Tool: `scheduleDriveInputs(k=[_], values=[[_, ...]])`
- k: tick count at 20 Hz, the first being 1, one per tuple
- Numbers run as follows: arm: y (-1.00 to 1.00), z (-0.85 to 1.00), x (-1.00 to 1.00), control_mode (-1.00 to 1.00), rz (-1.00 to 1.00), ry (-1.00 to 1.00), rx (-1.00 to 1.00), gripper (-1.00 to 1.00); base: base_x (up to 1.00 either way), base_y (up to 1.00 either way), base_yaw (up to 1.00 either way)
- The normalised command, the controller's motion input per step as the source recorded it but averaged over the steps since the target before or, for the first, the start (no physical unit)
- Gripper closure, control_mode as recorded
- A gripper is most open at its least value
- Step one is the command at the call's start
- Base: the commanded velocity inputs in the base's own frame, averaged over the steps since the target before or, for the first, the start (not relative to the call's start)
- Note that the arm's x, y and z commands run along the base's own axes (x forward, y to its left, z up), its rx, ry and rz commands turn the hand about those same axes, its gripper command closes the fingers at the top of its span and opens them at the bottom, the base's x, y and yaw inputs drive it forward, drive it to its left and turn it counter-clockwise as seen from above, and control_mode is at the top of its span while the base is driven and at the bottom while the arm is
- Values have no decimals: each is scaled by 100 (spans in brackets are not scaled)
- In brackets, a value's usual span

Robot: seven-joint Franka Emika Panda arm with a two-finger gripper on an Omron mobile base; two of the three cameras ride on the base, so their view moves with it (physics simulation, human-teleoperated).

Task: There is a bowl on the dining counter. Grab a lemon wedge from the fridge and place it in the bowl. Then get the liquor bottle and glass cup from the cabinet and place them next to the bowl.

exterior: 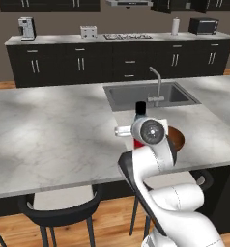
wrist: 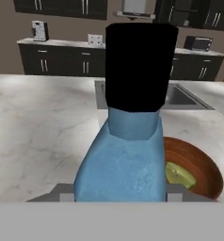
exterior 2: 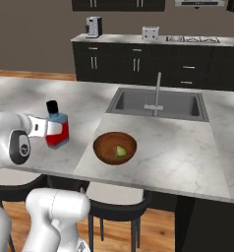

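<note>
On the dining counter, one bowl — one lemon wedge inside, pincer pinching one liquor bottle.

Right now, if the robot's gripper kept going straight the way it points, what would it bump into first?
The gripper is shut on the red squarish bottle with blue shoulders. Straight ahead looks free over the marble counter; depth is unclear, and the wooden bowl lies just right.

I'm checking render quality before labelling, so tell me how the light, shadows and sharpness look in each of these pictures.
Left base view: soft dappled grey shadows across the dining counter, no hard glare. Right base view: even light, the bowl and lemon wedge crisp, a shaded band on the left counter. Hand view: the liquor bottle is very close, looming large and coarse-textured, its black cap flat with no highlight.
</note>
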Motion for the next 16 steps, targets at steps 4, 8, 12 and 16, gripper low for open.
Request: scheduleDriveInputs(k=[4,8,12,16], values=[[0,-52,68,-100,-11,0,0,100,0,0,0],[0,-46,67,-100,-13,0,-1,100,0,0,0],[0,-33,59,-100,-11,0,0,100,0,0,0],[-1,-32,54,-100,-10,0,0,100,0,0,0]])
